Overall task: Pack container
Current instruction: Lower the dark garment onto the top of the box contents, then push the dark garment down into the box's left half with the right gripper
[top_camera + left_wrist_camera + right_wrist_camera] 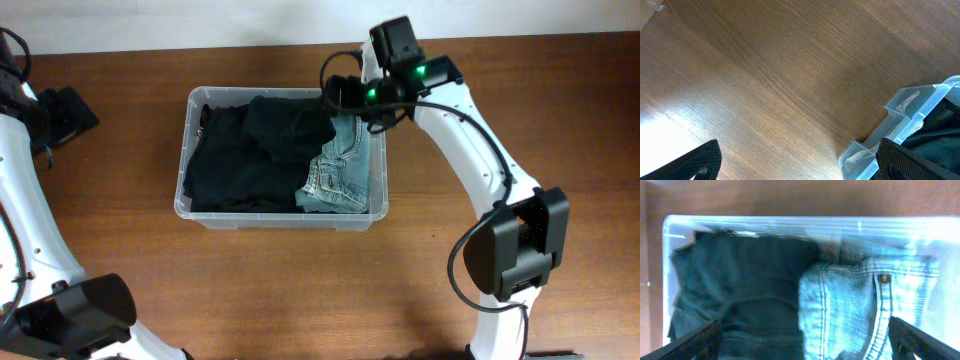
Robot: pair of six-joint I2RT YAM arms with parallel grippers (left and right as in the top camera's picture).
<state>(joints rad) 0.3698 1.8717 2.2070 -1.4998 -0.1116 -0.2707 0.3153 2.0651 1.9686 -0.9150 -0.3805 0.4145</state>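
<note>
1. One clear plastic container (280,222) sits near the middle of the wooden table (500,80), between the two arms and a little nearer the far edge.
2. Its long axis runs left to right in the overhead view, parallel to the table's far edge. The short ends face the two arms and the open top faces straight up.
3. Black clothing (240,160) fills the left end and the middle of the container, and a fold of it reaches toward the far right corner.
4. Light blue jeans (340,170) lie folded in the right end, against the right wall. The right wrist view shows the waistband (875,270) lying along the rim (790,225).
5. The right gripper (345,100) hovers over the far right corner of the container, above where the black cloth meets the jeans. Its jaws are spread wide with nothing between them.
6. The left gripper (60,115) is well apart from the container, over bare table at the left. Its jaws are also spread wide and empty.
7. The left wrist view shows one corner of the container (910,107) with its moulded recess, dark cloth showing behind the wall.
</note>
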